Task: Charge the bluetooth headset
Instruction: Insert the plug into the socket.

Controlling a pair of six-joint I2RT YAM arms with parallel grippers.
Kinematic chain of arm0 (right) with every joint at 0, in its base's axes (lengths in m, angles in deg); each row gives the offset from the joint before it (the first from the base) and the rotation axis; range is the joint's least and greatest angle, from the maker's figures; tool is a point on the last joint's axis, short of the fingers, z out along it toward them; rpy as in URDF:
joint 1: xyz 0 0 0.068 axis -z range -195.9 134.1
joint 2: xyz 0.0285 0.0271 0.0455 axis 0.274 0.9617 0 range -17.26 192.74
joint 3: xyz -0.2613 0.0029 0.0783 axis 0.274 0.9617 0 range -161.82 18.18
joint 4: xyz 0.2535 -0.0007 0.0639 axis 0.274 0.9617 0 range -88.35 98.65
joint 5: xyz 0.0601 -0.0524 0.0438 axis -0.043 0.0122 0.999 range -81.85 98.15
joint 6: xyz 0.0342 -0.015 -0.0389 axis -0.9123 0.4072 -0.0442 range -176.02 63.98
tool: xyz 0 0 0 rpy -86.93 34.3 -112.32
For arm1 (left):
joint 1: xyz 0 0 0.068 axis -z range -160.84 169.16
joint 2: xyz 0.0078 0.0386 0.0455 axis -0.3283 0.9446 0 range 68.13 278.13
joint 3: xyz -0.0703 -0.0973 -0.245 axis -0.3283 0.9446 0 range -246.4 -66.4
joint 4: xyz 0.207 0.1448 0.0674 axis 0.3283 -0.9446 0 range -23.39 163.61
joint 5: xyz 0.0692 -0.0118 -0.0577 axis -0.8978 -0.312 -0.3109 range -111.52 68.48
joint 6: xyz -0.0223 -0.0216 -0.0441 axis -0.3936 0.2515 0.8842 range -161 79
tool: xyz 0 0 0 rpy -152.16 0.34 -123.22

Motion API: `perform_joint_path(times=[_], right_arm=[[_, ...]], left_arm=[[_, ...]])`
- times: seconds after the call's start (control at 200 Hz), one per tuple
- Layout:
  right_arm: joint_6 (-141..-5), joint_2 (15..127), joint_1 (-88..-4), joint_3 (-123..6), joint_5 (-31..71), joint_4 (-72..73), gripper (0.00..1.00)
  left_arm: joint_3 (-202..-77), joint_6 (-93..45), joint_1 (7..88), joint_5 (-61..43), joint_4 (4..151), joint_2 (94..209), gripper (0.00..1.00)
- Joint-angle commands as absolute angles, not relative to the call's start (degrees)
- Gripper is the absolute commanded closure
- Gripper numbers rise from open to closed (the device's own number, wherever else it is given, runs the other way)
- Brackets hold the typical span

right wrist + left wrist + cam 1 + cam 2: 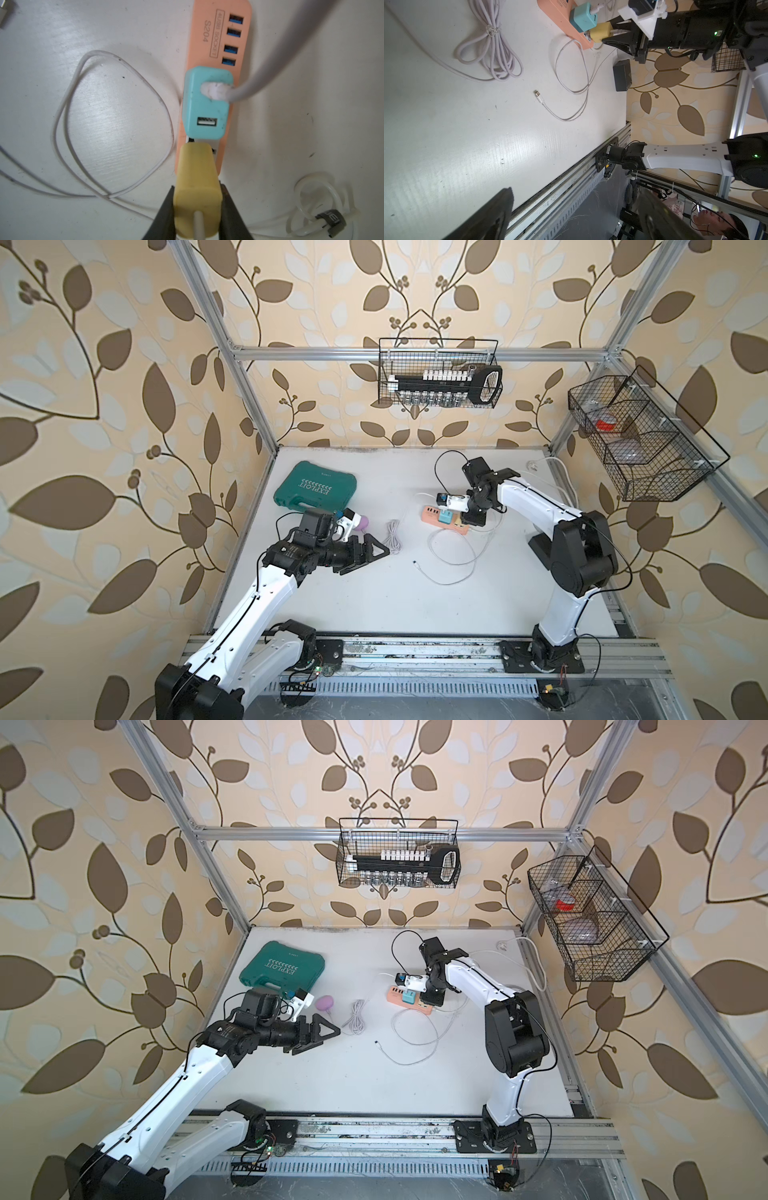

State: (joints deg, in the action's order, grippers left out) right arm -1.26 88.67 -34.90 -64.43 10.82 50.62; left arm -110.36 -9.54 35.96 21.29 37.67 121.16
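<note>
The right hand (pixel 197 188) is clenched on the yellow charger (pixel 196 166), which meets the orange strip (pixel 199 41) just ahead of its fingertips, next to a teal charger (pixel 205 104). The left hand (pixel 318 1040) hangs released above the worktop (pixel 374 1085). The lilac headset (pixel 325 1003) lies near this hand, just off its far finger. The white cable's plug (pixel 537 93) lies loose ahead of the left hand.

1. A yellow charger (pixel 599 34) is clamped by the right gripper (pixel 608 32) at an orange power strip (pixel 566 27).
2. A teal charger (pixel 583 17) is plugged in beside it.
3. A white cable's plug (pixel 537 94) is laid near a bundled lilac cable (pixel 492 47).
</note>
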Motion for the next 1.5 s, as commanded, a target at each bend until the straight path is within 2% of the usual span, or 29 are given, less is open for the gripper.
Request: perform_joint_path(times=[0.0, 0.41, 0.71, 1.15, 1.494], right_arm=[[-0.74, 87.77, -35.29, -62.83, 12.41, 54.65, 0.81], [-1.76, 91.87, -35.65, -64.84, 8.72, 52.28, 0.82], [-2.69, 93.90, -35.59, -66.88, 9.93, 51.81, 0.82], [-1.45, 99.01, -36.42, -72.34, 6.61, 58.36, 0.81], [-2.37, 102.62, -36.46, -71.65, 9.91, 57.88, 0.82]], left_arm=[[-110.79, -10.49, 35.86, 21.21, 38.60, 120.95, 0.04], [-110.37, -10.03, 35.85, 21.67, 39.07, 120.79, 0.05], [-110.43, -9.63, 35.82, 21.81, 39.75, 121.36, 0.05], [-111.13, -9.91, 35.86, 21.99, 38.77, 121.17, 0.05], [-111.79, -10.06, 35.79, 21.73, 38.10, 121.48, 0.05]])
